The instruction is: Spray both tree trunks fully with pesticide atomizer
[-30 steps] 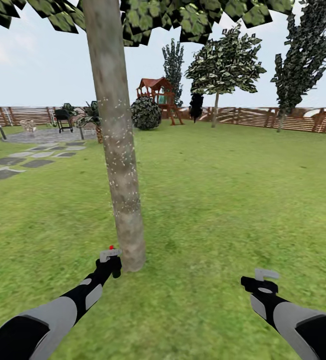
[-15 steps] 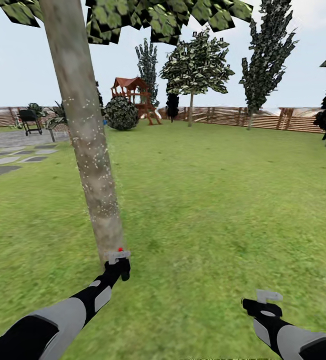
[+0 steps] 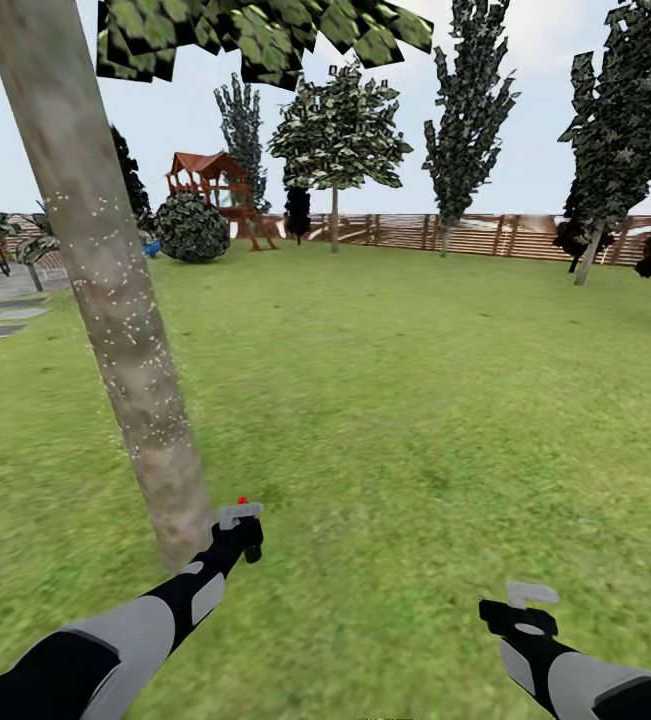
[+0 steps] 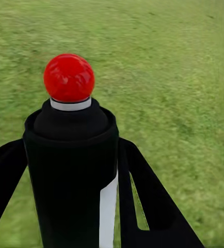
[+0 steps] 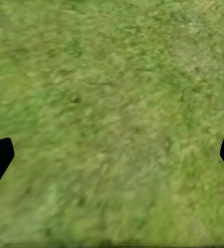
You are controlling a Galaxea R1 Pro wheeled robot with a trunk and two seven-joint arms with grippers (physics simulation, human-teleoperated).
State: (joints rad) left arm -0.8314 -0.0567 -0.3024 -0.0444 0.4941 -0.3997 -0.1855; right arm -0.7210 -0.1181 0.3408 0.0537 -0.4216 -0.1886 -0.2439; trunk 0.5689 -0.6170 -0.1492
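The atomizer [image 4: 70, 155] is clamped in the left gripper [image 3: 240, 530]; the right gripper [image 3: 525, 605] is held apart, empty. With the nozzle aimed at lawn beside the trunk [image 3: 105, 290], mist could be wasted.

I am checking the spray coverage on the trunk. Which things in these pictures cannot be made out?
- Tree trunk, head view: its far side faces away and its top is cut off by the frame edge, so full coverage is unknown.
- Pesticide atomizer, left wrist view: its nozzle direction is not visible.
- Right pincer, right wrist view: just two dark tips at the edges.
- Lawn: blurred.
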